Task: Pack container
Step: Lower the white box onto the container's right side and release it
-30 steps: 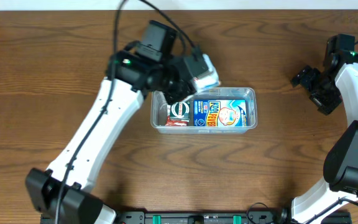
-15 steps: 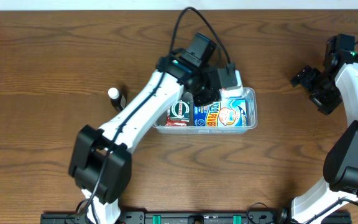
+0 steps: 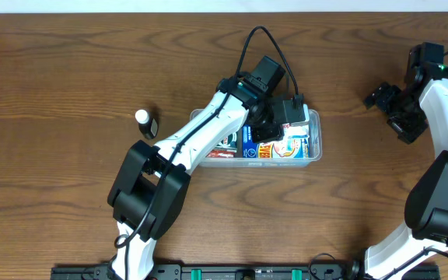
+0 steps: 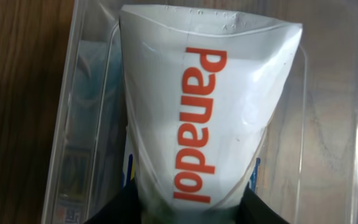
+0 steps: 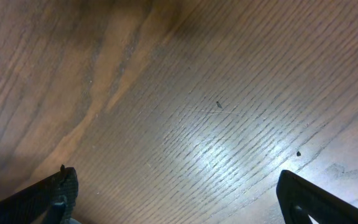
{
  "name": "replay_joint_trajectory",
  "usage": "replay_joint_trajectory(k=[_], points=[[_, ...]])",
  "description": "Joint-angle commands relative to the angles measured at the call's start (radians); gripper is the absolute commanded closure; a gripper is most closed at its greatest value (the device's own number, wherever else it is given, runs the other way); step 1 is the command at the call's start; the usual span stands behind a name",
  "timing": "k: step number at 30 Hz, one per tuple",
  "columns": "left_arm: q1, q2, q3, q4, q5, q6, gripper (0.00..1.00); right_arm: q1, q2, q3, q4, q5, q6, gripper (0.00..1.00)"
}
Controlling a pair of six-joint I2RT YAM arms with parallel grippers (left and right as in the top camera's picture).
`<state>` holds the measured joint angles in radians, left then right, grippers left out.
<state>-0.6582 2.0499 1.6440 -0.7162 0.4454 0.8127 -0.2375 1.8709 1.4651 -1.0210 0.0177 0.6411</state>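
Observation:
The clear plastic container (image 3: 315,134) sits mid-table and holds a blue-and-white flat box (image 3: 274,145) and small packets (image 3: 222,148). My left gripper (image 3: 280,123) is over the container's right half, shut on a white Panadol tube (image 4: 204,118) with red lettering; the tube points down into the container (image 4: 79,81). My right gripper (image 3: 385,97) is open and empty at the far right, over bare wood (image 5: 185,106).
A small dark bottle with a white cap (image 3: 145,121) stands on the table left of the container. The left arm crosses the container's left half and hides part of its contents.
My left gripper has carried the white tube rightward from the container's back edge to above its right half. The small bottle came into view as the arm moved off. The right arm is unmoved.

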Motion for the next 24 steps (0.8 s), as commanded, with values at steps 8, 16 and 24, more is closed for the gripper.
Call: replay_joint_trajectory(k=[8, 16, 24], points=[[-0.001, 0.005, -0.007, 0.004, 0.011, 0.006, 0.44, 0.001, 0.007, 0.008, 0.0, 0.004, -0.01, 0.01], [0.001, 0.001, -0.006, 0.005, 0.01, 0.006, 0.43, 0.001, 0.007, 0.008, 0.0, 0.004, -0.011, 0.01], [0.01, -0.134, 0.032, 0.002, -0.074, -0.125, 0.42, 0.001, 0.007, 0.008, 0.0, 0.004, -0.01, 0.01]])
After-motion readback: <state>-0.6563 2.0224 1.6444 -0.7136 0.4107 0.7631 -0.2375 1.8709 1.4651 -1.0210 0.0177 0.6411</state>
